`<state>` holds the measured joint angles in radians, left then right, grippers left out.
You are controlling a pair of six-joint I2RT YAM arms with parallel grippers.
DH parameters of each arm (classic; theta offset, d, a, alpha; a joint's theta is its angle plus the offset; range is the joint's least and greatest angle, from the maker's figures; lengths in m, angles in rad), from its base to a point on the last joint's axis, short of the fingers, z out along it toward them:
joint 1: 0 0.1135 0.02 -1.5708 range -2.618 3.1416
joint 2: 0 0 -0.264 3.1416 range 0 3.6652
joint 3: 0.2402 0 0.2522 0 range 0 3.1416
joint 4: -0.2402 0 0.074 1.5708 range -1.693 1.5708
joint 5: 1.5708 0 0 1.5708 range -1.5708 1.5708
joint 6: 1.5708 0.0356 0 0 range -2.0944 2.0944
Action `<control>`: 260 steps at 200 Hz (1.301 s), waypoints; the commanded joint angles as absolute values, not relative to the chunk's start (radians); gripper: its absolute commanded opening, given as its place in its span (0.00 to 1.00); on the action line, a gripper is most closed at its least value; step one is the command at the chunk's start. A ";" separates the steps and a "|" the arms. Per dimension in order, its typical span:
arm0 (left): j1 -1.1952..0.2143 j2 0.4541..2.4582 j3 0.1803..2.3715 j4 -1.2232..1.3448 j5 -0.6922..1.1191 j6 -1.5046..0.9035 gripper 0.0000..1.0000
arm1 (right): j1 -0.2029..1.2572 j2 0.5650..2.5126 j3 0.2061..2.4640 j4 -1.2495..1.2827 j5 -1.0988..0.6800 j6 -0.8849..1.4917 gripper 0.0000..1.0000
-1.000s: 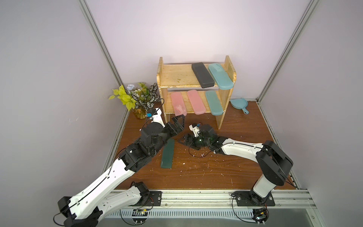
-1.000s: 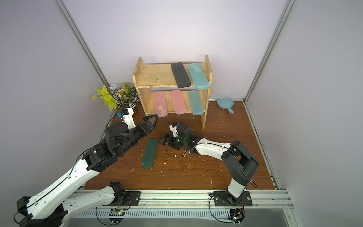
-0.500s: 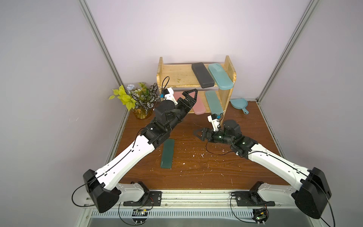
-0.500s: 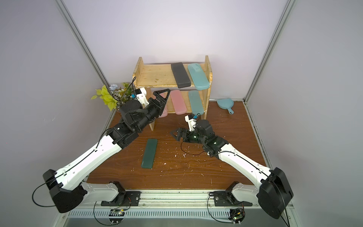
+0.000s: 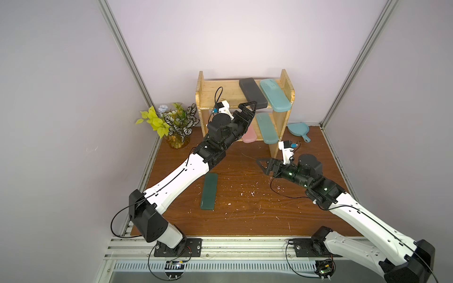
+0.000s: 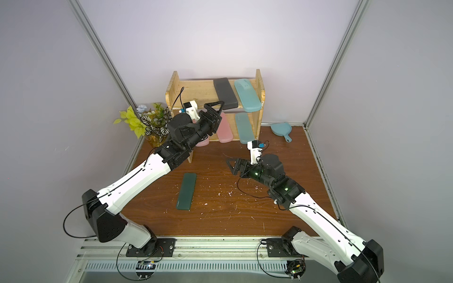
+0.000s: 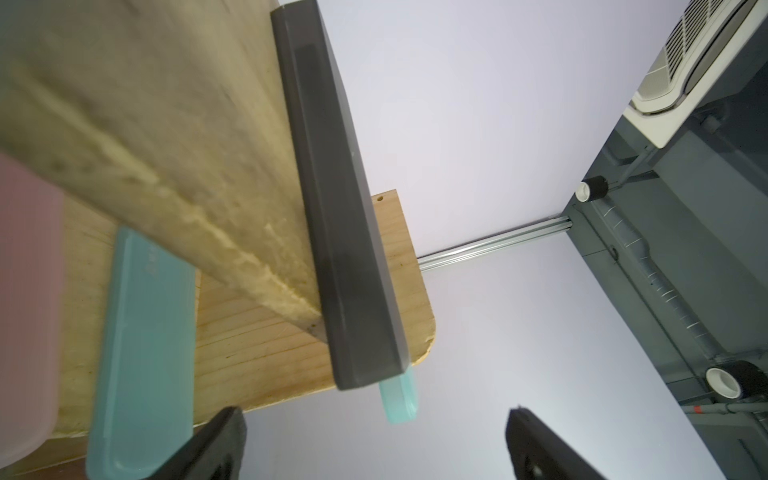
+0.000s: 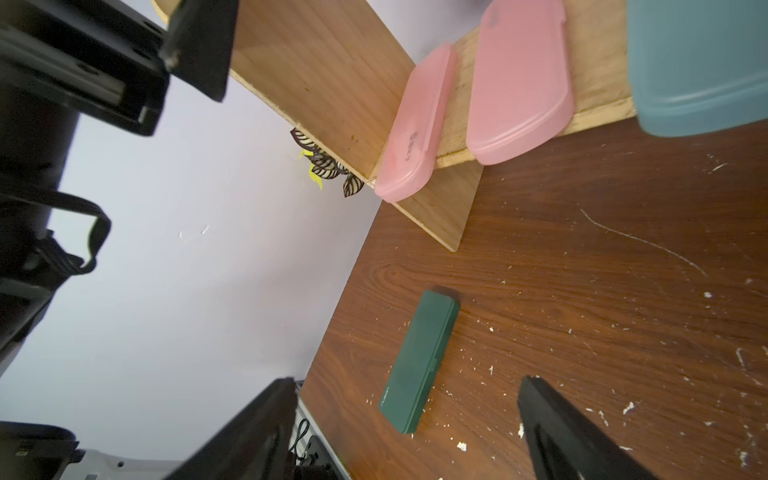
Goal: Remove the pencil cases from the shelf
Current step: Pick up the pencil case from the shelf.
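Observation:
The wooden shelf [image 5: 220, 95] holds a black pencil case [image 5: 252, 94] and a teal one [image 5: 274, 98] on its top tier. A pink case [image 5: 250, 134] and a teal case [image 5: 267, 128] lie on the lower tier, and a second pink case [image 8: 415, 124] shows in the right wrist view. A dark green case [image 5: 209, 191] lies flat on the table. My left gripper [image 5: 250, 110] is open just in front of the black case's [image 7: 345, 228] overhanging end, with nothing between its fingers. My right gripper [image 5: 263, 166] hangs open and empty over the table, right of the green case [image 8: 424, 357].
A potted plant [image 5: 174, 122] stands left of the shelf against the wall. A blue dustpan [image 5: 297, 129] lies in the back right corner. White crumbs are scattered over the brown table [image 5: 245, 220]. Cell walls close in on three sides.
My left arm has risen from near the front of the lower tier to the top tier's front edge. My right arm has pulled back to the right and lifted.

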<state>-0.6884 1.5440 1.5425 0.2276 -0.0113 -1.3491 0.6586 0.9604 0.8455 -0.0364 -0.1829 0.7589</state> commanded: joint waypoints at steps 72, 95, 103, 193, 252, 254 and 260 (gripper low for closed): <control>-0.666 1.605 1.609 0.337 0.025 -1.376 0.69 | 0.651 0.846 0.809 -0.061 -0.060 0.742 0.85; -0.666 1.612 1.611 0.342 0.025 -1.374 0.64 | 0.649 0.838 0.807 -0.062 -0.054 0.746 0.85; -0.664 1.615 1.612 0.344 0.026 -1.374 0.62 | 0.649 0.836 0.807 -0.064 -0.052 0.746 0.85; -0.656 1.630 1.614 0.350 0.042 -1.378 0.41 | 0.648 0.820 0.801 -0.071 -0.044 0.748 0.85; -0.652 1.616 1.599 0.347 0.039 -1.378 0.32 | 0.647 0.816 0.802 -0.071 -0.043 0.749 0.85; -0.652 1.614 1.598 0.347 0.039 -1.378 0.32 | 0.646 0.816 0.802 -0.071 -0.043 0.749 0.85; -0.652 1.610 1.593 0.348 0.036 -1.376 0.31 | 0.646 0.816 0.801 -0.072 -0.042 0.749 0.85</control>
